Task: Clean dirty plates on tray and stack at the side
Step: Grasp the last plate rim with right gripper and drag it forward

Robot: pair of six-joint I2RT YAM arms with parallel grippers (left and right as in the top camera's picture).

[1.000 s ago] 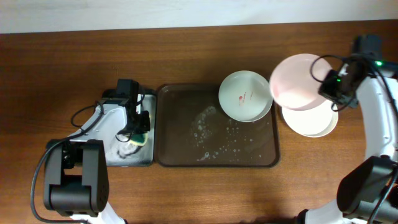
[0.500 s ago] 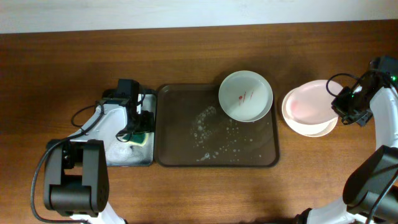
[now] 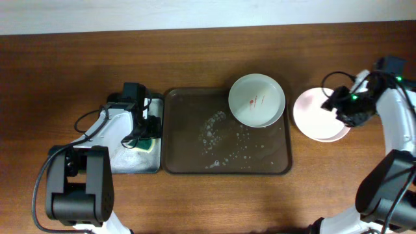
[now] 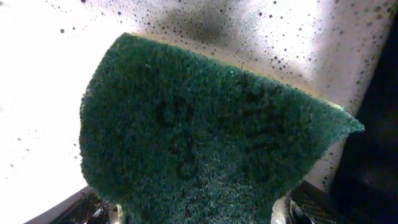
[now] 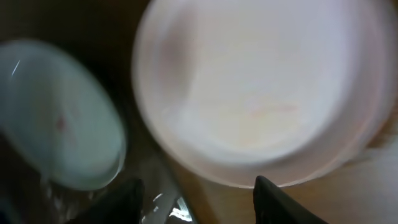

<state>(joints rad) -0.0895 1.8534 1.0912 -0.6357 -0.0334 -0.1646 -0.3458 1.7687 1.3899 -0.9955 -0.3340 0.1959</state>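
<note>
One white plate (image 3: 257,99) with small red smears lies in the far right corner of the dark brown tray (image 3: 188,153); it also shows in the right wrist view (image 5: 56,124). Right of the tray, a stack of clean plates (image 3: 312,120) rests on the table. My right gripper (image 3: 333,104) hovers over the stack's right edge, open and holding nothing (image 5: 196,186); the stack (image 5: 261,87) lies just beyond its fingertips. My left gripper (image 3: 144,127) stands open over the green sponge (image 3: 147,143). The sponge (image 4: 199,124) fills the left wrist view, with a finger at each side.
The sponge lies in a small silver tray (image 3: 123,166) left of the brown tray. Soap suds (image 3: 221,136) are spread over the brown tray's middle. The back wall runs along the table's far edge.
My right gripper lowered the plate it held onto the stack at the right, opened and let go, then shifted a little left. My left gripper opened wider around the sponge.
</note>
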